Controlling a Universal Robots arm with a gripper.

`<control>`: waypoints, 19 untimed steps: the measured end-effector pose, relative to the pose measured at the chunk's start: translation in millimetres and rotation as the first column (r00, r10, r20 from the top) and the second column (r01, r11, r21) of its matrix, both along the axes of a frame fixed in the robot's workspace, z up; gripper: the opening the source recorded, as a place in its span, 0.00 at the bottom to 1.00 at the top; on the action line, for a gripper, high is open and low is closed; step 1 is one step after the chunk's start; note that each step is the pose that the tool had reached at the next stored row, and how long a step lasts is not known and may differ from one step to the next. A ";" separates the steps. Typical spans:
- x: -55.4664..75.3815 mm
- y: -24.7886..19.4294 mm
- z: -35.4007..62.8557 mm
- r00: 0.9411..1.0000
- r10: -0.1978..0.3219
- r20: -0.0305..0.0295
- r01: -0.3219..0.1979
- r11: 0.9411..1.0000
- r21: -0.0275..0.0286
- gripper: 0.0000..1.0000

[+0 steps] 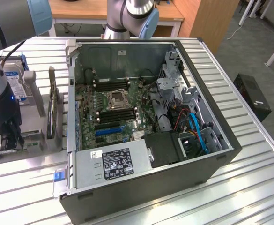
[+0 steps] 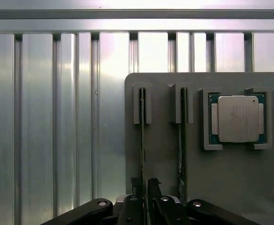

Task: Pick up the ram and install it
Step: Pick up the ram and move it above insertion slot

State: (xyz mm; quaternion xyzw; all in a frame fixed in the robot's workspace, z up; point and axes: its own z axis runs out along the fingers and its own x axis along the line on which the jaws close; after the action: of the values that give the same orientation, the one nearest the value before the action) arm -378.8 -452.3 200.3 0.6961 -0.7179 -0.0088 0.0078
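The ram (image 2: pixel 142 126) is a thin green stick standing on edge in a slot of the grey holder plate (image 2: pixel 165 154), beside the case. My gripper (image 2: pixel 146 190) reaches straight down over the stick's near end. Its two black fingers (image 2: pixel 137 187) sit close together, one on each side of the stick, pressed against it. The stick is still seated in its slot. A second stick (image 2: pixel 181 140) stands in the neighbouring slot. In the exterior view the gripper (image 1: pixel 8 138) is low over the holder at the exterior view's left. The open computer case (image 1: pixel 211 117) shows the motherboard's black memory slots (image 1: pixel 115 115).
A processor chip (image 2: pixel 238 119) lies in a pocket of the holder beside the sticks. A wider green card (image 1: pixel 55 110) stands on edge between gripper and case. A hard drive (image 1: pixel 15 79) sits behind the arm. The ribbed aluminium table (image 1: pixel 29 187) surrounds everything.
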 end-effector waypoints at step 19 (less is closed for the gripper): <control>0.0 0.0 0.0 1.000 0.000 0.000 0.000 1.000 0.000 0.12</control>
State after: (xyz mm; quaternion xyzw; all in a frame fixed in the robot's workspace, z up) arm -378.8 -452.3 200.3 0.6961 -0.7178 -0.0088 0.0078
